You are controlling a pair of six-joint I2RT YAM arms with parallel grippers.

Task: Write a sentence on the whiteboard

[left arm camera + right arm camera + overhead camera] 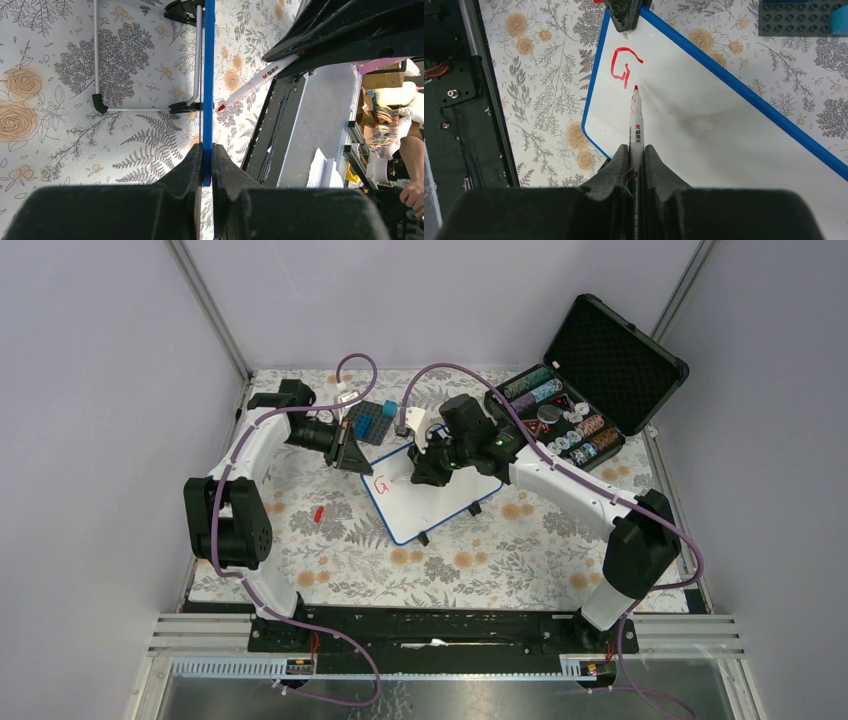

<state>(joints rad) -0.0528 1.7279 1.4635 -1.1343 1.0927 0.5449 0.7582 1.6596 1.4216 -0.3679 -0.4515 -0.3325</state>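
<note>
The whiteboard [430, 495], white with a blue rim [744, 90] and black feet, lies tilted in the middle of the floral table. One red letter "G" [624, 64] of the sentence stands near its left corner [380, 483]. My left gripper [206, 150] is shut on the board's blue edge [208, 75], seen edge-on. My right gripper [636, 148] is shut on a white marker [637, 125]. Its red tip [635, 88] hovers just right of the G, and whether it touches the board I cannot tell. The marker [255, 82] also shows in the left wrist view.
A dark grey studded baseplate [372, 424] with a blue brick [389, 408] sits behind the board. An open black case [590, 390] of small parts stands at the back right. A small red piece [318, 513] lies on the cloth left of the board.
</note>
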